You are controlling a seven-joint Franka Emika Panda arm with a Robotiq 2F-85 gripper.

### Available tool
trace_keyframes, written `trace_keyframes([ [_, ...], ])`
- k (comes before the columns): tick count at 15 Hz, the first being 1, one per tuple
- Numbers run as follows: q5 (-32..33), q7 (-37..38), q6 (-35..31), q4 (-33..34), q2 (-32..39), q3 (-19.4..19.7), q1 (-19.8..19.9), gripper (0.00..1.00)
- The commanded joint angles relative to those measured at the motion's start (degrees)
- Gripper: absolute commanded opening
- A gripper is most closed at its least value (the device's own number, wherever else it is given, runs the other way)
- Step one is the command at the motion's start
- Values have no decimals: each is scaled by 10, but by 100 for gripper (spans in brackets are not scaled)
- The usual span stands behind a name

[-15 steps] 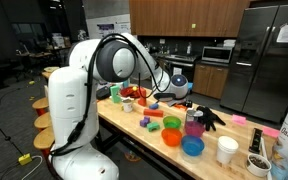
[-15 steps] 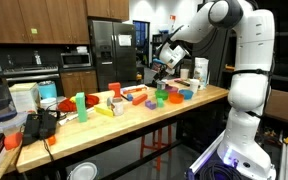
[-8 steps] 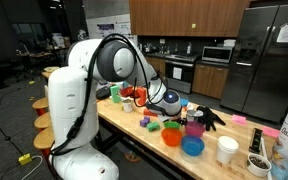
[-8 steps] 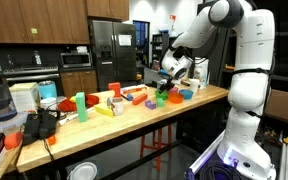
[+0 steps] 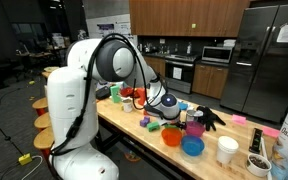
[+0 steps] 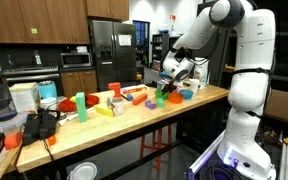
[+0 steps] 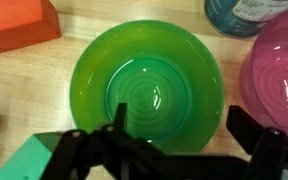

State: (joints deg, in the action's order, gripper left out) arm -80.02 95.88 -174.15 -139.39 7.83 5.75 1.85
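Note:
An empty green bowl (image 7: 149, 85) fills the middle of the wrist view, standing on the wooden table. My gripper (image 7: 184, 132) hangs open straight above it, with one dark finger (image 7: 117, 122) over the bowl's near rim and the other beside it, and nothing between them. A pink bowl (image 7: 276, 80) stands close to the green one on the right. In both exterior views the gripper (image 5: 168, 104) (image 6: 174, 74) hovers low over the green bowl (image 5: 172, 123) (image 6: 161, 98) among coloured dishes.
An orange block (image 7: 19, 25), a green block (image 7: 24, 160) and a blue-rimmed container (image 7: 254, 15) ring the bowl. An orange bowl (image 5: 171, 137), a blue bowl (image 5: 192, 147), a white cup (image 5: 226, 150) and a black glove (image 5: 209, 118) crowd the table.
The arm has come down and forward from above the table toward the green bowl; over the last half second it has hardly moved. The jaws stayed open.

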Motion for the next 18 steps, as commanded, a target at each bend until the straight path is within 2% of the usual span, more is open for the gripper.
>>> trace_keyframes([
  [1,25,13,14,8,12,5,3,100],
  [2,35,17,19,12,18,7,4,75],
  [3,42,20,25,20,26,8,4,74],
  [5,48,26,27,31,36,8,3,62],
  [9,57,43,23,45,48,8,-1,28],
  [12,61,51,15,50,48,10,-2,8],
  [14,67,53,11,49,43,12,-1,1],
  [16,82,63,1,42,35,17,-3,3],
  [18,90,67,-12,35,23,21,-3,0],
])
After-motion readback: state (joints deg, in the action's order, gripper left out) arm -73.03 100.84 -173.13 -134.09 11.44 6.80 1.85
